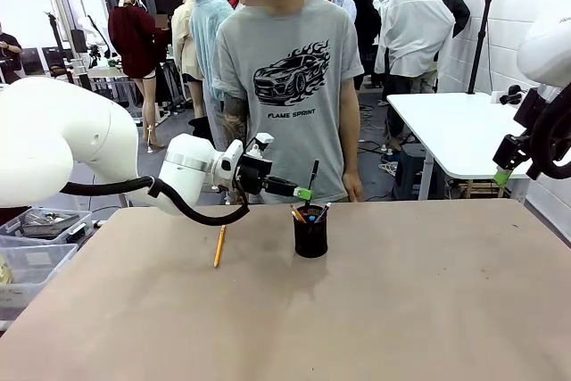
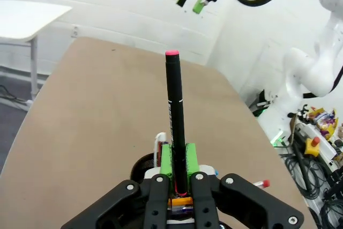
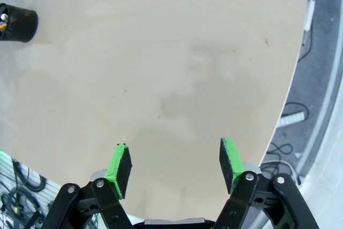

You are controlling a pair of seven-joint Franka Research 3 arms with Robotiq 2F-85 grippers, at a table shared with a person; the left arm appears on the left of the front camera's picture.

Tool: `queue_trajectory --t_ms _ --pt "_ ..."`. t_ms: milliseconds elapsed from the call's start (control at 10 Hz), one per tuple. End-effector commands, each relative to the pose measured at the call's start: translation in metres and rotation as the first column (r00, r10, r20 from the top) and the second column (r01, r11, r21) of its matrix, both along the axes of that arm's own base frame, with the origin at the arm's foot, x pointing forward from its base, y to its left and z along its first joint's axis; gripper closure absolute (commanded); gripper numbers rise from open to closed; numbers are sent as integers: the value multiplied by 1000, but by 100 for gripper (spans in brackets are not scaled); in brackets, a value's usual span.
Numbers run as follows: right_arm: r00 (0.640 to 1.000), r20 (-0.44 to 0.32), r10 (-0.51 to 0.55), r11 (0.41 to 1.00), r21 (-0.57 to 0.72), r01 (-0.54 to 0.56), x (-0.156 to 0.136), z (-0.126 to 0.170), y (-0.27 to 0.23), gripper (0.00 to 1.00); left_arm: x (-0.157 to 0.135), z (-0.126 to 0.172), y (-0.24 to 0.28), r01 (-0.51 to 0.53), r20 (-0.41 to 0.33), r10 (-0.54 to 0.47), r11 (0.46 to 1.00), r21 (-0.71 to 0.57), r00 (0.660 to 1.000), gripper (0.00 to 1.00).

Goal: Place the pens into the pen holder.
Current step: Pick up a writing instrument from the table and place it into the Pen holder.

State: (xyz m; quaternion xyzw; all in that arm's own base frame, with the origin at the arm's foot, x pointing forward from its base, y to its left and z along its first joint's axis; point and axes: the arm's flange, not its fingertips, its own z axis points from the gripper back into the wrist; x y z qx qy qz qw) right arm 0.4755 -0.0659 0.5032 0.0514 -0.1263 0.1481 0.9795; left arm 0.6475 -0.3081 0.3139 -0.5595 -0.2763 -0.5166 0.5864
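My left gripper (image 1: 305, 193) is shut on a dark pen (image 1: 313, 174) with a red end (image 2: 172, 53), held upright just above the black mesh pen holder (image 1: 310, 233). In the left wrist view the pen (image 2: 174, 116) rises between the green pads (image 2: 191, 159), with the holder's rim (image 2: 143, 164) below. Several pens (image 1: 310, 214) stand in the holder. A yellow-orange pencil (image 1: 219, 245) lies on the table left of it. My right gripper (image 3: 175, 162) hangs open and empty high over the table's right side (image 1: 502, 172); the holder (image 3: 17, 23) is far from it.
A person in a grey T-shirt (image 1: 285, 86) stands at the far edge behind the holder, arms down. Plastic bins (image 1: 36, 252) sit off the table's left side. A white table (image 1: 459, 131) stands at the back right. The brown tabletop (image 1: 401, 301) is bare in front.
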Motion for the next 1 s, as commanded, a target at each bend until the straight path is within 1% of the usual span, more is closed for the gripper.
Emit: queue_trajectory --t_ms 0,100,300,400,600,700,800,900 --pt "1000 14 13 1000 3 -13 0 -1 -1 17 4 -5 -6 -48 93 41 997 66 995 100" --pt "1000 14 13 1000 3 -13 0 -1 -1 17 4 -11 -9 -70 137 57 993 91 989 100" --pt "1000 14 13 1000 3 -13 0 -1 -1 17 6 -16 -9 -71 129 59 993 91 990 100" --pt "1000 14 13 1000 3 -13 0 -1 -1 17 4 -11 -8 -67 133 54 994 90 990 90" --pt "1000 14 13 1000 3 -13 0 -1 -1 17 -1 -1 -4 -58 151 46 995 75 987 50" --pt "1000 14 13 1000 3 -13 0 -1 -1 17 -8 10 2 -62 174 51 997 55 983 31" --pt "1000 14 13 1000 3 -13 0 -1 -1 17 -14 21 9 -69 189 59 997 47 980 25" --pt "1000 14 13 1000 3 -13 0 -1 -1 17 -16 31 18 -93 197 81 994 49 977 25"
